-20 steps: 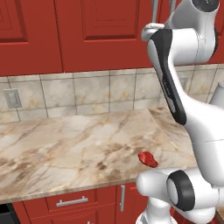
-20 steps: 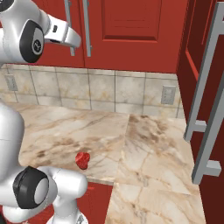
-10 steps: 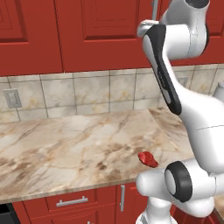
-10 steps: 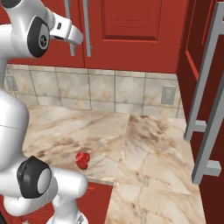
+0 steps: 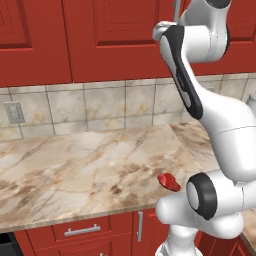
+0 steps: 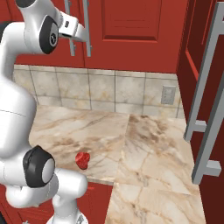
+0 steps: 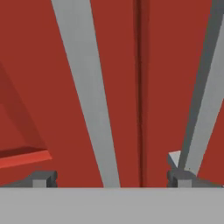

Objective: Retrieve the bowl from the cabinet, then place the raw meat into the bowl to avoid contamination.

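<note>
At the cabinet (image 6: 131, 30) handle (image 7: 87, 96), the gripper (image 7: 111, 179) had swung closer, jaws wide, grasping nothing; doors stayed shut.

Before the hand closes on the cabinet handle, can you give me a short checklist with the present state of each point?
1. Hand open: ok, fingertips stand wide apart.
2. A handle lies between the fingertips: ok, the silver bar crosses the gap at a slant.
3. Cabinet doors closed: ok, the seam between them looks shut.
4. Bowl seen: cannot tell, it is behind the doors if present.
5. Raw meat safe on the counter: ok, but it lies near the front edge.
</note>
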Controlling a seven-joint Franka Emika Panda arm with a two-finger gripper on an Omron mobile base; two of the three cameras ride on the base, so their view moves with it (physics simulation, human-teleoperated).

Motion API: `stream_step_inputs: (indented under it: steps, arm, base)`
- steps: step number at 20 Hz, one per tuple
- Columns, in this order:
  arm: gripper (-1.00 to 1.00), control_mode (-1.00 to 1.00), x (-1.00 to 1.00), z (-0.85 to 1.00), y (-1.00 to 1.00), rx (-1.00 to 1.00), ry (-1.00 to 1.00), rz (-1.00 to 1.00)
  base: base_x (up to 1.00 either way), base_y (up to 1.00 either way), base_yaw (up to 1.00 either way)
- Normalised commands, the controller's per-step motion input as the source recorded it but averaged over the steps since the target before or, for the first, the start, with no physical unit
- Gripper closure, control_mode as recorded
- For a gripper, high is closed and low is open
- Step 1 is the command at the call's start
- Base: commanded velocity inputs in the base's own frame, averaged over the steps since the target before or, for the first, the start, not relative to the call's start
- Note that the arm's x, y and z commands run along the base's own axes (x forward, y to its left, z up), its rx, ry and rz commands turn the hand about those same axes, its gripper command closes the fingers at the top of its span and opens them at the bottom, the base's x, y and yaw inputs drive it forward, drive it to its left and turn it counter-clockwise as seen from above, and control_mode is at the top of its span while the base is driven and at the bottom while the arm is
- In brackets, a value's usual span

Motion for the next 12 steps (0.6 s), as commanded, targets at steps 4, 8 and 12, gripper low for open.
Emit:
stream_step_inputs:
  steps: [4,8,12]
  arm:
    - [-1.0,-1.0,0.41,0.0,0.0,-0.02,0.0,0.04]
    - [-1.0,-1.0,0.37,0.0,0.0,-0.04,0.0,0.0]
    - [-1.0,-1.0,0.33,-0.03,0.0,-0.05,0.0,0.0]
  base:
    - [0.0,0.0,0.0]
    - [0.0,0.0,0.0]
    - [0.0,0.0,0.0]
